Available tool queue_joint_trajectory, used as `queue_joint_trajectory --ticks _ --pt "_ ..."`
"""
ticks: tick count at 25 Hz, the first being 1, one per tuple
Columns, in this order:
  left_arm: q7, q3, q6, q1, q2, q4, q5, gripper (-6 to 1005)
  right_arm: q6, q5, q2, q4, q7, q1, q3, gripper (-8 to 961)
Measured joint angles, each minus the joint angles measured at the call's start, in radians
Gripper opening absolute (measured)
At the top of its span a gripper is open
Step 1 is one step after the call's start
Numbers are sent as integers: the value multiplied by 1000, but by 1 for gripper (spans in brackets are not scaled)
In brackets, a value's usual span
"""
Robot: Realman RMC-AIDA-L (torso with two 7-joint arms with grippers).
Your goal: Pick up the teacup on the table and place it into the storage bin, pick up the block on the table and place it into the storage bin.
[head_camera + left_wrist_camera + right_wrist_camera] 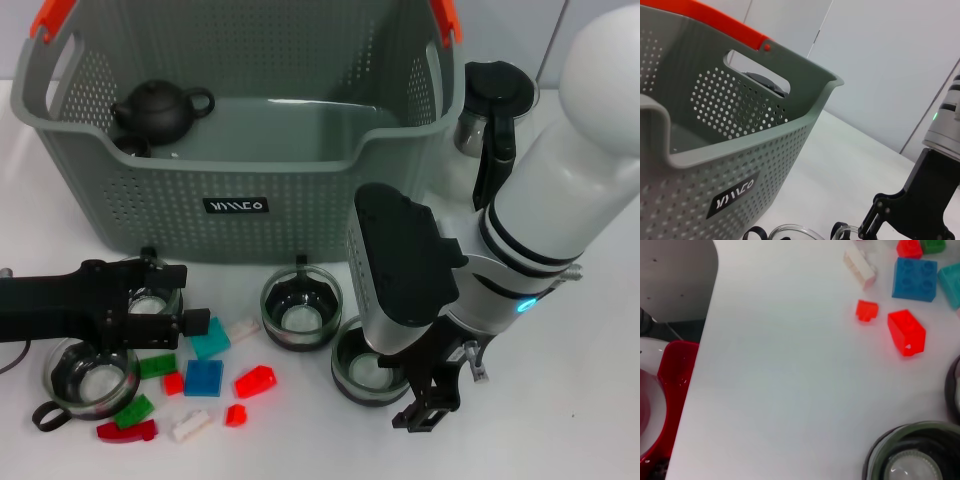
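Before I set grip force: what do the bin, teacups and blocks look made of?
Bin: matte grey plastic, by its moulded perforated walls. Teacups, such as the middle one: probably clear glass, see-through and glinting. Blocks, such as the red one: glossy plastic, some translucent.

Lab-like white table (60, 170), blank walls

I see my left gripper (185, 300) by a glass teacup (152, 298), with the storage bin (240, 175) just behind it.

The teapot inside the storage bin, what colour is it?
The teapot is black, seen best in the head view.
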Motion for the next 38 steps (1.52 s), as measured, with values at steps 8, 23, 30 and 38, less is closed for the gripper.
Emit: queue_joint_trajectory --ticks 8,23,30,38 --pt "0 -8 0 0 2 0 0 859 5 1 0 -4 2 -1 -6 576" --pt "0 -25 1 0 3 0 7 858 0 20 -1 -20 13 -1 -11 98" --pt "1 -25 1 1 3 0 6 858 -9 23 -3 -24 13 -2 -6 53" --pt "2 -27 -4 -2 4 0 0 859 -259 64 -7 -212 36 -3 140 53"
